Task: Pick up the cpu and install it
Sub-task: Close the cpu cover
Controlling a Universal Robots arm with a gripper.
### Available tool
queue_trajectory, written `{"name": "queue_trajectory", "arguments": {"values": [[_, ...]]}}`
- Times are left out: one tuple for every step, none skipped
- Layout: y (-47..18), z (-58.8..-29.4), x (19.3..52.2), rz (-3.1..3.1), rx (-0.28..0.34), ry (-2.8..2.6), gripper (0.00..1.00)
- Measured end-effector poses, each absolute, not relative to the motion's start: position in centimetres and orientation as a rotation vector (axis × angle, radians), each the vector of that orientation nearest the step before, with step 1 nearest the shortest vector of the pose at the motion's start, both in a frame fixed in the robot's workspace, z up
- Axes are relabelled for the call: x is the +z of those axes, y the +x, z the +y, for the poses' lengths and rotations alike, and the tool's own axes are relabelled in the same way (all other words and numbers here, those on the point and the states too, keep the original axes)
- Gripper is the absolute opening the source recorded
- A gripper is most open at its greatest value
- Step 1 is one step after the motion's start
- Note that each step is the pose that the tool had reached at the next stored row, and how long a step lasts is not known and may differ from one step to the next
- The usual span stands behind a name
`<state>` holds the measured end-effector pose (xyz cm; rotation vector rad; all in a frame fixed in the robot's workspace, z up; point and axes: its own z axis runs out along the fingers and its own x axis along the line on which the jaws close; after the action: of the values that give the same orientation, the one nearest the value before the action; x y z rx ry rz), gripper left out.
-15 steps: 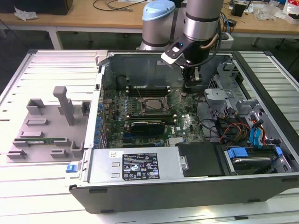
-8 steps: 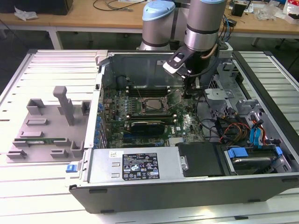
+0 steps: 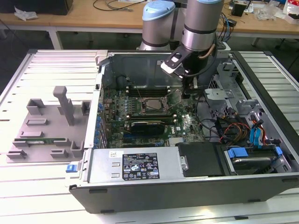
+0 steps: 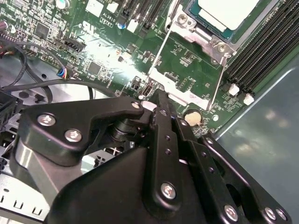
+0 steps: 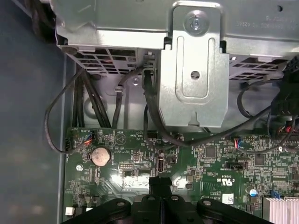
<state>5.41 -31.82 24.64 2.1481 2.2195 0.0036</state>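
Sitting in its socket (image 4: 198,39) on the motherboard (image 5: 210,163), the cpu (image 4: 228,10) shows you its silvery top plate. The metal frame and wire lever lie around it. You will find the gripper (image 4: 158,100) just beside that socket, its fingers pressed together with nothing seen between them. Its tip is low over the green board, near the coin cell (image 5: 99,156). In the exterior view the arm (image 3: 200,28) comes down near upright from the far side into the open computer case (image 3: 187,191).
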Motion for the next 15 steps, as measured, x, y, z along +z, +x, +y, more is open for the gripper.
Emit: {"name": "queue_trajectory", "arguments": {"values": [[5.2,-31.8,24.7,2.218,0.005,2.147,0.11],[5.1,-31.7,24.7,2.217,0.006,2.146,0.11],[5.0,-31.6,24.7,2.217,0.007,2.145,0.11],[4.7,-31.5,24.7,2.215,0.011,2.144,0.11],[4.5,-31.4,24.6,2.213,0.015,2.143,0.11],[4.2,-31.3,24.7,2.211,0.018,2.141,0.11],[4.0,-31.2,24.7,2.208,0.021,2.138,0.11],[3.8,-31.1,24.7,2.207,0.024,2.136,0.11],[3.6,-31.0,24.8,2.205,0.027,2.135,0.11],[3.4,-31.0,24.8,2.203,0.030,2.134,0.11],[3.1,-30.8,24.8,2.200,0.035,2.131,0.11],[2.7,-30.8,24.8,2.197,0.040,2.128,0.11],[2.3,-30.7,24.8,2.195,0.044,2.126,0.11],[2.0,-30.7,24.8,2.194,0.045,2.125,0.11],[1.8,-30.6,24.8,2.193,0.046,2.125,0.11]]}}
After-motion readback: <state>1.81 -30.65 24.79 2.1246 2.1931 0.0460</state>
